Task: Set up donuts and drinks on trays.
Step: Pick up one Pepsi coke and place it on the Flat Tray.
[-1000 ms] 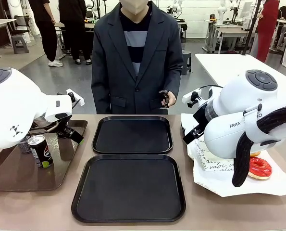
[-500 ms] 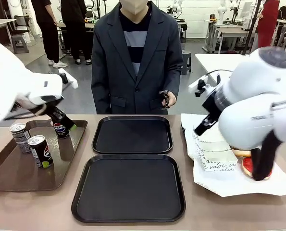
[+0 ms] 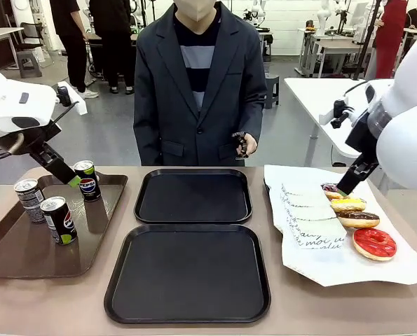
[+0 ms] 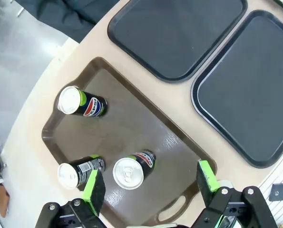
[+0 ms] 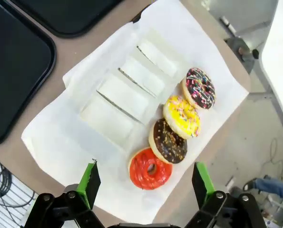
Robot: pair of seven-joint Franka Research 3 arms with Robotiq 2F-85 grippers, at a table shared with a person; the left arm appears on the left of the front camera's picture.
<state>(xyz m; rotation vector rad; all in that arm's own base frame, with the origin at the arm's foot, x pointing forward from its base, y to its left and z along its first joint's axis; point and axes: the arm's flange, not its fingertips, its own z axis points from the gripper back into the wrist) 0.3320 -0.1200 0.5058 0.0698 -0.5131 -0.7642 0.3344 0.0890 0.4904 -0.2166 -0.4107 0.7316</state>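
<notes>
Left fingers (image 4: 93,187) are spread wide above three Pepsi cans (image 4: 131,168) standing on the brown tray (image 4: 131,123). The right fingers (image 5: 90,183) are likewise spread, over four donuts (image 5: 167,141) laid on white paper (image 5: 51,137). Both black trays (image 3: 193,197) are bare, so the setting-up is judged barely begun. A descent onto one can or donut is called for next. "Pepsi" is legible on the cans; the script on the paper boxes (image 5: 115,97) is not.
</notes>
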